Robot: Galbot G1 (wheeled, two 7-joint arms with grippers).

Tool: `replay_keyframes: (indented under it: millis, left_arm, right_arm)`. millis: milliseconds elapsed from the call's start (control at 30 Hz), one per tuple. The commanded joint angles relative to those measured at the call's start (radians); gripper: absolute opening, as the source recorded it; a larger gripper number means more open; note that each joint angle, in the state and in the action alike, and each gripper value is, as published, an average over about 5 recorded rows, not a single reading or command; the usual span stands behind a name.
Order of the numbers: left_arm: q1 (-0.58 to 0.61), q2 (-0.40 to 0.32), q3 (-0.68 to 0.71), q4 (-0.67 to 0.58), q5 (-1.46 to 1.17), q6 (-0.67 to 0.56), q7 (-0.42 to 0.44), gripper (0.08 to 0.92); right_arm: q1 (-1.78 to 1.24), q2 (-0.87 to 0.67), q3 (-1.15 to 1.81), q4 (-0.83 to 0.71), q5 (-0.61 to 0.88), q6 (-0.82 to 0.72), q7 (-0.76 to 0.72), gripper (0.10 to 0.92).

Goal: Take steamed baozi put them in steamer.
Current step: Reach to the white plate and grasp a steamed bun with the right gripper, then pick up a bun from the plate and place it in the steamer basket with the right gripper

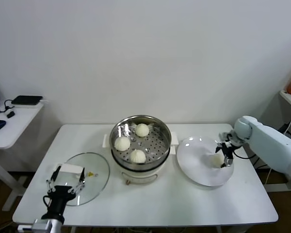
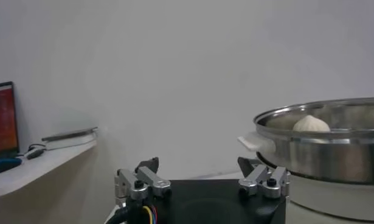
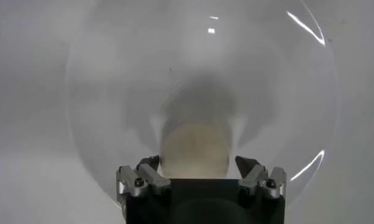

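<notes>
Right end effector (image 1: 225,156) spread wide around last baozi (image 1: 217,159) on plate (image 1: 196,167) (grip not closed), left end effector (image 1: 66,178) open, idle

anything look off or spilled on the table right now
Nothing stands out: three baozi sit in the steamer, the fourth baozi lies on the plate between the open right claw, and the glass lid lies flat.

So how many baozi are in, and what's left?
Three baozi sit in the steamer, with its glass lid off beside it. The right gripper stands open around the last baozi on the white plate, not yet lifted. The left gripper waits over the lid.
</notes>
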Motion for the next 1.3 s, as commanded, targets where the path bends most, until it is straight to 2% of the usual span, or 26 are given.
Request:
replay_keyframes:
  millis: [33, 233, 467, 667, 967, 1300]
  left_arm:
    - [0.001, 0.004, 0.0, 0.001, -0.001, -0.001, 0.0, 0.823]
    - [0.004, 0.004, -0.001, 0.001, -0.001, -0.002, 0.0, 0.823]
    - [0.004, 0.002, -0.002, 0.001, 0.0, -0.002, -0.001, 0.823]
    - [0.004, 0.001, -0.002, 0.002, 0.0, -0.003, -0.001, 0.823]
    - [0.0, 0.0, 0.001, 0.0, -0.001, -0.004, -0.002, 0.823]
    - [-0.001, -0.001, 0.008, -0.009, 0.003, -0.002, -0.002, 0.823]
  right_arm:
    - [-0.013, 0.019, 0.013, -0.024, -0.008, 0.002, -0.005, 0.823]
    - [-0.016, 0.024, 0.017, -0.026, -0.007, 0.002, -0.007, 0.814]
    - [-0.007, 0.017, 0.014, -0.02, 0.001, 0.002, -0.011, 0.688]
    - [0.047, -0.007, -0.024, 0.005, 0.051, -0.006, -0.016, 0.667]
    - [0.342, -0.027, -0.271, 0.105, 0.281, -0.054, -0.03, 0.67]
    - [0.712, 0.109, -0.585, 0.168, 0.664, -0.111, -0.037, 0.687]
